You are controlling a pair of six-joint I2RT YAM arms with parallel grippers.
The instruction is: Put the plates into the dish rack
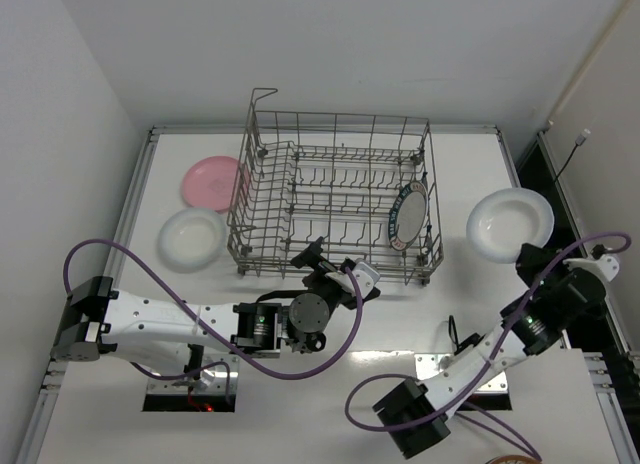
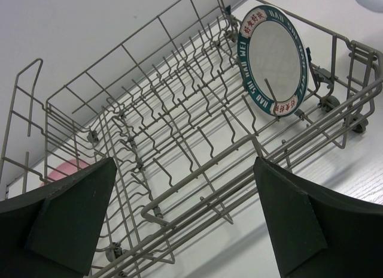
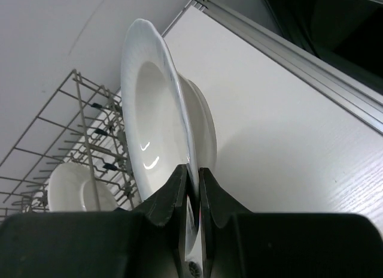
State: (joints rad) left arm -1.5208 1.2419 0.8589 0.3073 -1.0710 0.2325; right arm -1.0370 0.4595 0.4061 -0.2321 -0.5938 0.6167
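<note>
Grip first: your right gripper (image 3: 192, 188) is pinched tight on the near rim of a deep white plate (image 3: 157, 122). It sits at the right of the top view, over the table (image 1: 400, 314) beside the rack (image 1: 262, 194). That plate is off the table. Its left edge is near the rack's right wall but apart from it, with bare table around.

Your left gripper (image 2: 185, 221) hangs with fingers spread wide and nothing between them, just in front of the rack's near rim, around mid-frame.

Inside the rack, one patterned plate (image 2: 275, 62) stands on edge among the tines at the right end, with open tine rows to its left.

Left of the rack, a second white plate (image 1: 192, 238) lies just beside the near corner. A pink plate (image 1: 210, 181) lies behind it, its right edge overlapped by the rack's left wall.
</note>
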